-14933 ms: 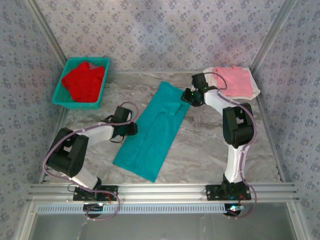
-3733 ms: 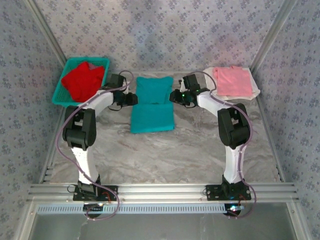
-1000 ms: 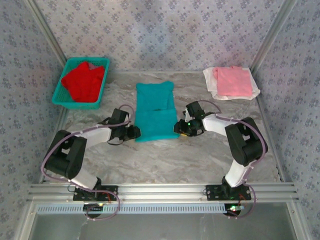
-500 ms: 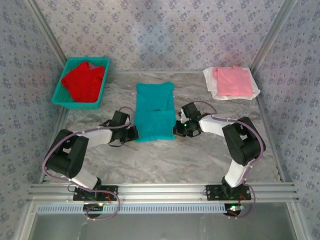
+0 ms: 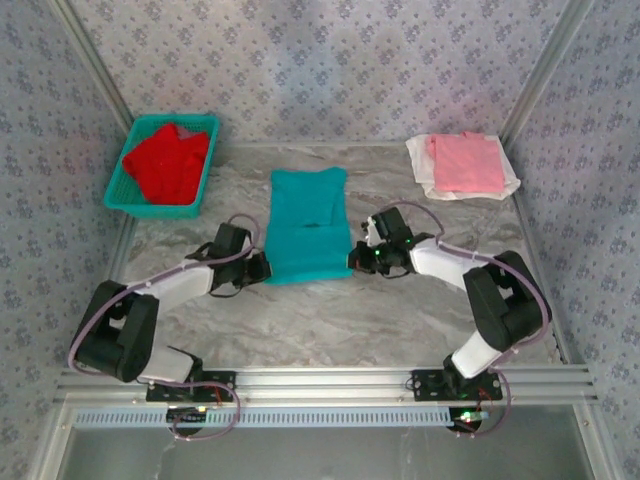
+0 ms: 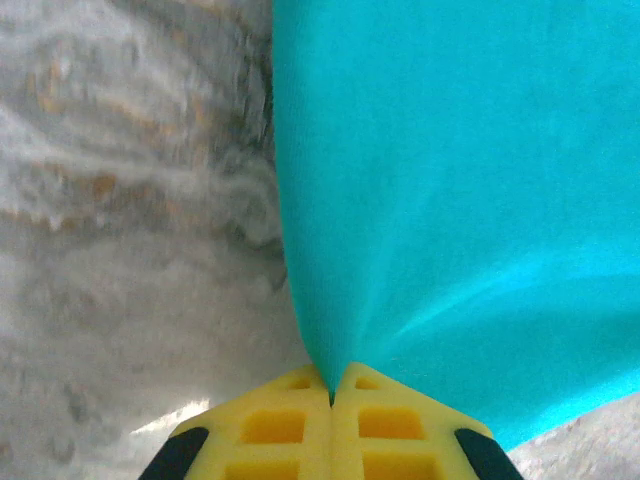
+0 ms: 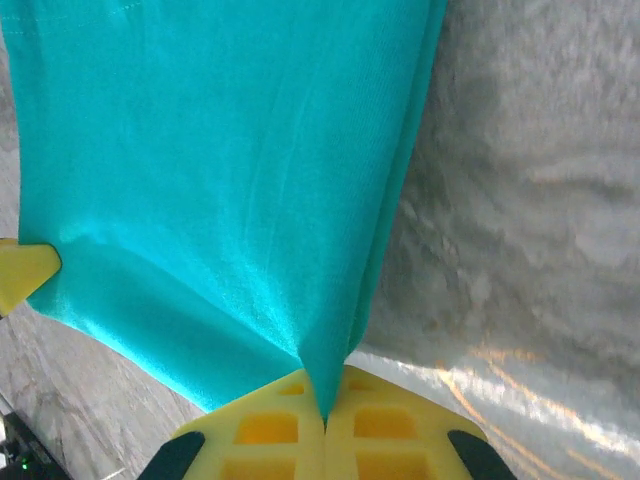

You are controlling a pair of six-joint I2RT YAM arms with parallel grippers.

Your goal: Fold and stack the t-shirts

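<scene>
**Two grippers clamped on one teal shirt**

Two arms reach in low from opposite sides of the teal t-shirt, which lies folded into a narrow rectangle at the middle of the table.

The left gripper is at the shirt's near left corner. In the left wrist view its yellow fingers are pressed together on a pinch of teal cloth, which fans out from the nip.

The right gripper is at the near right corner. In the right wrist view it is likewise closed tight on the cloth edge, with several layers gathered between the pads.

A red t-shirt sits bunched in the teal basket at the far left. A folded pink t-shirt rests on a white t-shirt at the far right, well apart from both grippers.
</scene>
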